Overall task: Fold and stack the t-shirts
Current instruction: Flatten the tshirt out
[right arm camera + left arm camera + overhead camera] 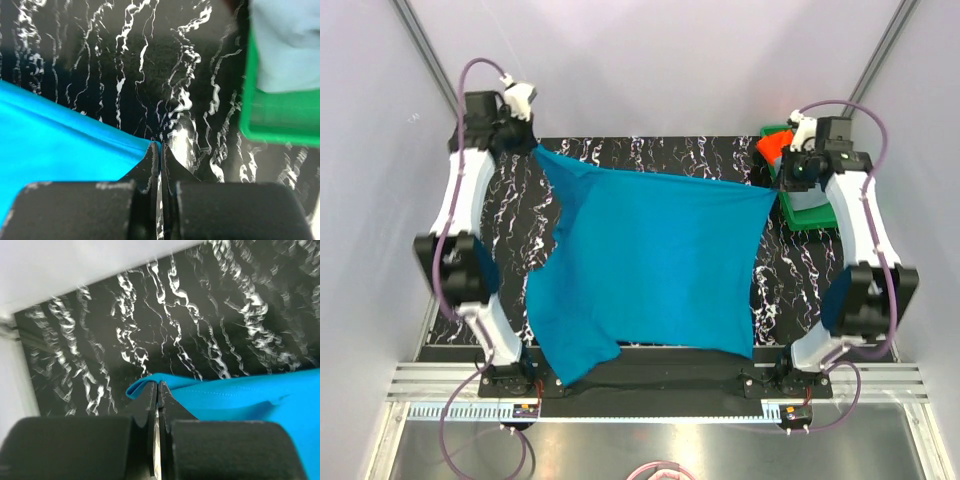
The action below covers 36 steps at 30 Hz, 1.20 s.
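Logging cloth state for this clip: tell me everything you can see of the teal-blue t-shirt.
The teal-blue t-shirt is plain soft cloth, a stitched hem visible in the left wrist view. It is unfolded and spread wide, its far edge pulled taut between two corners: the left tool is shut on one, the right tool on the other. The rest lies over the black marbled table, the near edge reaching the table's near side.

The top camera looks down from above and behind over the whole table [620, 150]. Wrist cameras peer closely past the left gripper [156, 386] and right gripper [160, 145]; all share the blue shirt [650, 260].
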### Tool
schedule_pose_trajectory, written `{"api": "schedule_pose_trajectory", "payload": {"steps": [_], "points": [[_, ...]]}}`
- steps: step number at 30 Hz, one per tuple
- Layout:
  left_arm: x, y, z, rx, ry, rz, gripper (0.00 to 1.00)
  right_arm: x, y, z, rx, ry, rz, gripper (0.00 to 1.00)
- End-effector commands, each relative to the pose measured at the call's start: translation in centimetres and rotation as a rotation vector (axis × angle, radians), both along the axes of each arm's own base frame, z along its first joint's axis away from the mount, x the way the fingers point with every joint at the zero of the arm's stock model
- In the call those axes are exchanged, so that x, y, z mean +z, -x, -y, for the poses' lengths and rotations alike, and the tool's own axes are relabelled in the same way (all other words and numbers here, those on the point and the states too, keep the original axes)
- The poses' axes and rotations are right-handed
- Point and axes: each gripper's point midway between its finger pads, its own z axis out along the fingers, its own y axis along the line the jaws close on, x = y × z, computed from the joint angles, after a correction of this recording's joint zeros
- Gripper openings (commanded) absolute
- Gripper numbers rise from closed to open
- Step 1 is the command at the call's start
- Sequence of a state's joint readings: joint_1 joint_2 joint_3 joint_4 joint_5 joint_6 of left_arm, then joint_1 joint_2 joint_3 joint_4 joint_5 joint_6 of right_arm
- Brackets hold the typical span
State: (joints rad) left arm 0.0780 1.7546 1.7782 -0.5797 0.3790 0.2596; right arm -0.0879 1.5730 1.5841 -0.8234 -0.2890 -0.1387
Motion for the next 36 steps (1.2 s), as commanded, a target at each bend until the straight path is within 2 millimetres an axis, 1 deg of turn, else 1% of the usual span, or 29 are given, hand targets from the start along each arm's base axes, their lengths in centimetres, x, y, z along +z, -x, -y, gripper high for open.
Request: {"api": "schedule_pose_trajectory", "payload": {"steps": [1, 2, 3, 5, 6, 8, 9, 10, 11, 12, 13, 14, 15, 16, 18, 21, 23, 25, 26, 27, 28, 29, 30, 31, 34, 35, 36], "points": [[3.1, -5.8, 0.2, -0.057, -0.053, 0.131, 0.0, -0.4, -4.1, -0.2, 0.032, -0.019, 0.082, 0.0], [1.9, -6.4, 0.3, -0.066, -0.051, 0.092, 0.0, -1.1, -5.0, -0.1, 0.037, -0.017, 0.073, 0.0], [1.1, -8.5, 0.2, -0.07, -0.068, 0.092, 0.0, -2.6, -6.7, 0.2, 0.038, -0.012, 0.05, 0.0], [0.2, -9.8, 0.4, -0.069, -0.073, 0.088, 0.0, -4.0, -8.4, 0.4, 0.058, -0.001, 0.027, 0.0], [-0.8, -10.5, 0.3, -0.065, -0.08, 0.084, 0.0, -5.3, -10.0, 0.4, 0.067, -0.008, 0.005, 0.0], [-1.3, -11.3, 0.9, -0.079, -0.11, 0.112, 0.0, -6.4, -11.5, 0.3, 0.078, -0.002, 0.002, 0.0], [-2.6, -11.3, 0.6, -0.069, -0.117, 0.094, 0.0, -8.1, -12.2, 0.4, 0.074, 0.004, -0.029, 0.0], [-2.6, -11.4, 0.6, -0.058, -0.126, 0.102, 0.0, -7.4, -13.2, 0.4, 0.083, 0.017, -0.003, 0.0], [-2.3, -11.8, 0.5, -0.049, -0.13, 0.128, 0.0, -7.6, -13.6, 0.0, 0.09, 0.019, -0.004, 0.0], [-3.0, -11.8, 0.4, -0.042, -0.132, 0.123, 0.0, -8.2, -14.4, 0.2, 0.084, 0.028, -0.008, 0.0], [-3.0, -12.1, -0.3, -0.002, -0.149, 0.131, 0.01, -8.4, -14.7, 0.3, 0.082, 0.038, -0.004, 0.0], [-2.4, -12.7, -0.8, 0.027, -0.159, 0.172, 0.01, -8.8, -15.1, 0.3, 0.084, 0.048, -0.001, 0.0], [-3.0, -12.8, -1.5, 0.069, -0.167, 0.168, 0.02, -9.4, -15.5, 0.6, 0.071, 0.066, -0.003, 0.0], [-2.8, -13.1, -1.7, 0.085, -0.169, 0.187, 0.02, -9.5, -15.8, 0.7, 0.069, 0.069, 0.0, 0.0], [-3.1, -13.1, -1.8, 0.095, -0.164, 0.183, 0.02, -10.1, -15.9, 0.4, 0.073, 0.07, -0.006, 0.0], [-3.1, -12.8, -1.1, 0.086, -0.144, 0.171, 0.03, -10.0, -16.2, 0.4, 0.07, 0.078, 0.001, 0.0], [-3.3, -12.1, -0.2, 0.057, -0.14, 0.148, 0.06, -9.8, -16.5, 0.8, 0.06, 0.097, 0.011, 0.0], [-2.4, -11.3, 0.8, 0.023, -0.121, 0.146, 0.07, -9.4, -17.2, 1.6, 0.033, 0.132, 0.031, 0.0], [-2.4, -10.8, 1.3, 0.009, -0.109, 0.13, 0.07, -9.3, -17.3, 1.8, 0.027, 0.141, 0.036, 0.0], [-1.9, -10.3, 1.5, 0.001, -0.101, 0.131, 0.07, -9.0, -17.7, 2.2, 0.013, 0.157, 0.048, 0.0], [-2.0, -10.0, 1.4, 0.001, -0.103, 0.116, 0.07, -8.8, -17.8, 2.3, 0.008, 0.162, 0.054, 0.0], [-1.9, -9.7, 1.4, -0.001, -0.109, 0.113, 0.05, -8.8, -17.9, 2.4, 0.003, 0.166, 0.057, 0.0], [-1.5, -9.5, 1.4, -0.002, -0.111, 0.116, 0.03, -8.8, -18.1, 2.5, -0.003, 0.169, 0.058, 0.0], [-1.6, -9.2, 2.6, -0.023, -0.108, 0.112, 0.02, -8.8, -18.1, 2.5, -0.005, 0.165, 0.059, 0.0], [-1.9, -9.4, 2.3, -0.013, -0.117, 0.109, 0.01, -9.4, -18.4, 2.6, -0.01, 0.174, 0.049, 0.0], [-2.0, -9.6, 2.2, -0.01, -0.126, 0.11, 0.02, -10.1, -18.7, 2.7, -0.012, 0.176, 0.041, 0.0], [-2.6, -9.9, 2.1, -0.002, -0.129, 0.103, 0.02, -9.8, -19.0, 2.9, -0.023, 0.184, 0.053, 0.0]]}}
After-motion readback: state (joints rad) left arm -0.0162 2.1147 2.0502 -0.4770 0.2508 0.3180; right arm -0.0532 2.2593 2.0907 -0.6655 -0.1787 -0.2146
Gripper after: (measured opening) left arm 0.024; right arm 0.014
